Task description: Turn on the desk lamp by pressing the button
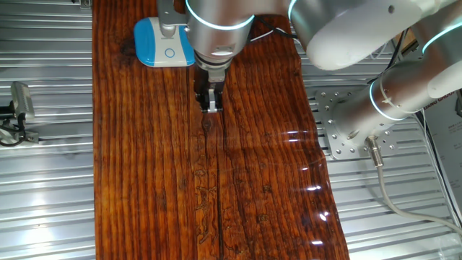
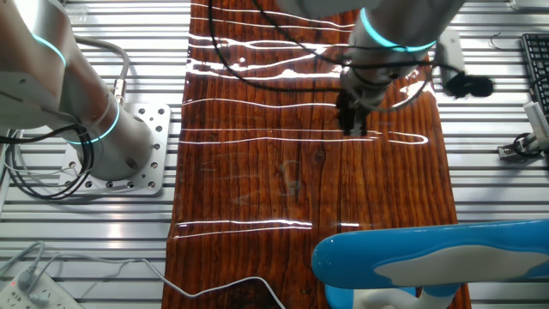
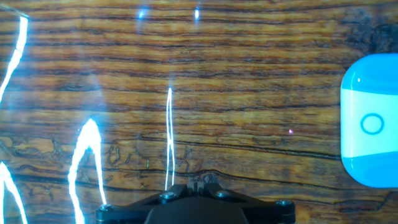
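The desk lamp (image 1: 164, 42) stands at the far end of the wooden table, with a blue rounded-square base, a white rim and a slim white neck. The button (image 1: 170, 52) is a small blue circle on the white band. My gripper (image 1: 210, 101) points down at the wood, to the right of the base and nearer the camera, apart from it. Its fingertips are together with nothing between them. In the hand view the base (image 3: 372, 134) with the button (image 3: 372, 124) is at the right edge, and my gripper (image 3: 200, 182) is at the bottom centre. The other fixed view shows my gripper (image 2: 353, 124) over the table.
The lamp's blue-and-white top (image 2: 429, 257) fills the foreground of the other fixed view. A white power strip (image 2: 26, 292) and a cable (image 2: 232, 287) lie at the bottom left. The arm's mounting plate (image 1: 346, 123) sits beside the table. Ribbed metal surrounds the wooden board (image 1: 216, 180).
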Controlling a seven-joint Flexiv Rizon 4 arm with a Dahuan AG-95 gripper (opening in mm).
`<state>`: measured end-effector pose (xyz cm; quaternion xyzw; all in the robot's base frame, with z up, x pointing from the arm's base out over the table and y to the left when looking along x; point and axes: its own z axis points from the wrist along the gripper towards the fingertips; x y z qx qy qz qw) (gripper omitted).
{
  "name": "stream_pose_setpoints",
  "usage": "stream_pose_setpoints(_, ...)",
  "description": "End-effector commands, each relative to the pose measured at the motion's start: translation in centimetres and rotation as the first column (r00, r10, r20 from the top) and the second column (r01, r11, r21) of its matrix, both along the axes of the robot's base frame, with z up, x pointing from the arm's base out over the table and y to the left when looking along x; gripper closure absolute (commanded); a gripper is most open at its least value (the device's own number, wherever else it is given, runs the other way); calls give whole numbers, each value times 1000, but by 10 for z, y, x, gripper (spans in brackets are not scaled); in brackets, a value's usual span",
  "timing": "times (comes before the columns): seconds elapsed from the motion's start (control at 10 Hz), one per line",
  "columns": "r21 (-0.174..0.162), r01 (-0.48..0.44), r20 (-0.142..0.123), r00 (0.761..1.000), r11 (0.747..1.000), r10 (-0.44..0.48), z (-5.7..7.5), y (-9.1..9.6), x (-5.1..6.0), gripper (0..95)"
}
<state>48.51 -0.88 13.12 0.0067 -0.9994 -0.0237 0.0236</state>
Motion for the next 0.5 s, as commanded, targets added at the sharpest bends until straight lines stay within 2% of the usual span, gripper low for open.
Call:
stream_pose_setpoints(0.1, -2, 2, 11, 1000, 1000, -2, -9, 0, -6, 950)
stream_pose_setpoints(0.5, -7, -29, 50, 998, 1000, 30, -30, -6, -16, 950)
